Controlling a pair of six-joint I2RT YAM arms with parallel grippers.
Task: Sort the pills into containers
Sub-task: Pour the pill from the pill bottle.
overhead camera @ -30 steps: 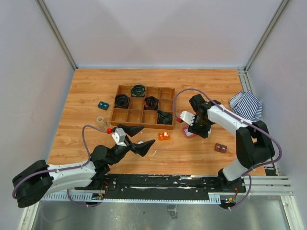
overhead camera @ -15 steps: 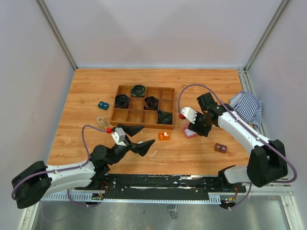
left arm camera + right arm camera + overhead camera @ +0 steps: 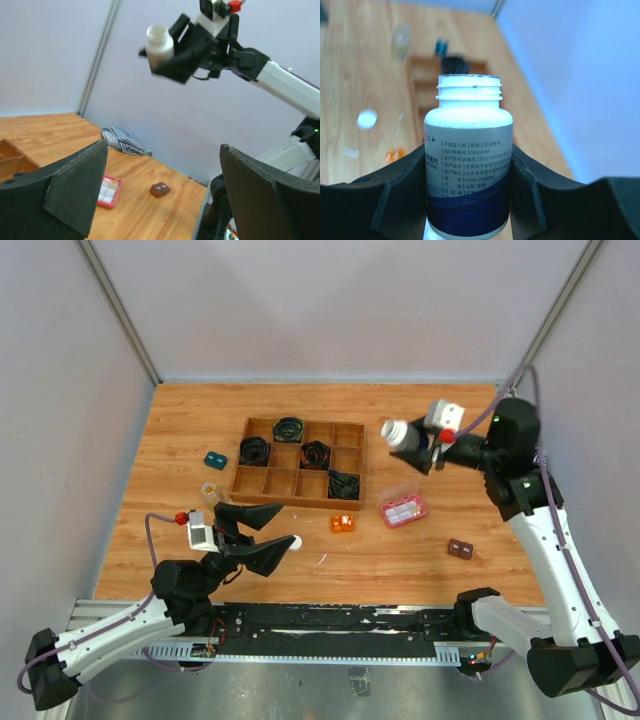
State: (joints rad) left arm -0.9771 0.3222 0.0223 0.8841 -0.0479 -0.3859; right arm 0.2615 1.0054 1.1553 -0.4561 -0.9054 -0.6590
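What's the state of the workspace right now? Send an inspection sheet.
Surface: wooden tabletop, small white specks near the front.
Job's things: white pill bottle uncapped, held in the air; pink pill box open; clear vial left of the tray; white cap loose on the table.
Clutter: wooden tray with black coils; orange block; brown block; teal block; striped cloth.
End effectors: left end effector open, empty; right end effector shut on the bottle.
Cables: purple cable looping off each arm, none seen snagged.
Surroundings: pale enclosure walls; nothing else seen.
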